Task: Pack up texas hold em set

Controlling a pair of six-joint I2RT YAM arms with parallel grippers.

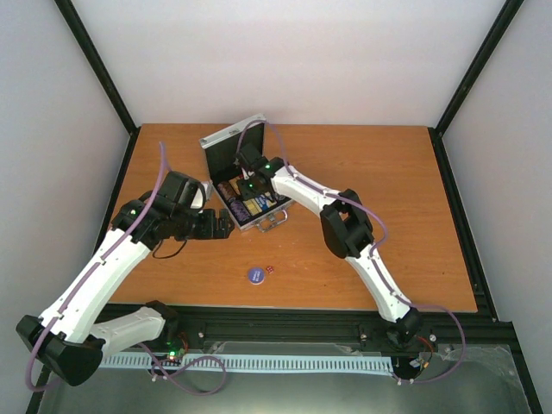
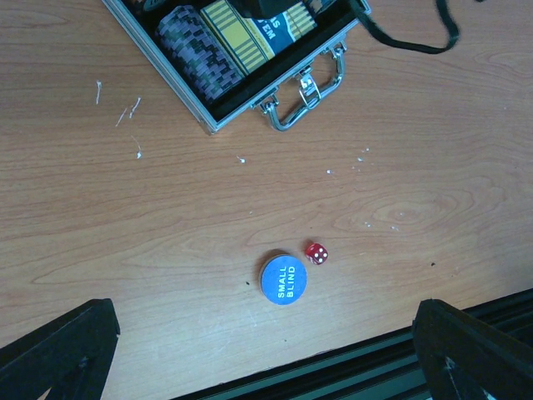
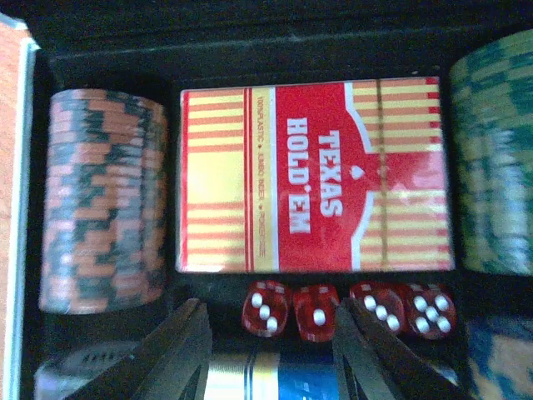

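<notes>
Case [image 1: 222, 151] sat open toward the far edge of the tabletop, left of middle, lid up. Mostly packed: red card box [image 3: 316, 175], chip stacks [image 3: 104, 200] and a row of 4 dice [image 3: 266, 308] all seated in the lining.

Right fingers [image 3: 175, 350] were down inside the case, moderately spread astride 2 of those dice and gripping nothing.

2 pieces lay loose near the near edge, just beside each other: blue disc [image 2: 283, 278] and 1 red die [image 2: 316, 252]. Left fingers [image 2: 58, 350] hung spread wide and empty above them.

Step in hand, as I read it: fetch the loose pieces. Next move calls for the right arm to drop onto 1 piece and narrow a lot, since the die is small and the disc flat. Right arm should clear the case first.
</notes>
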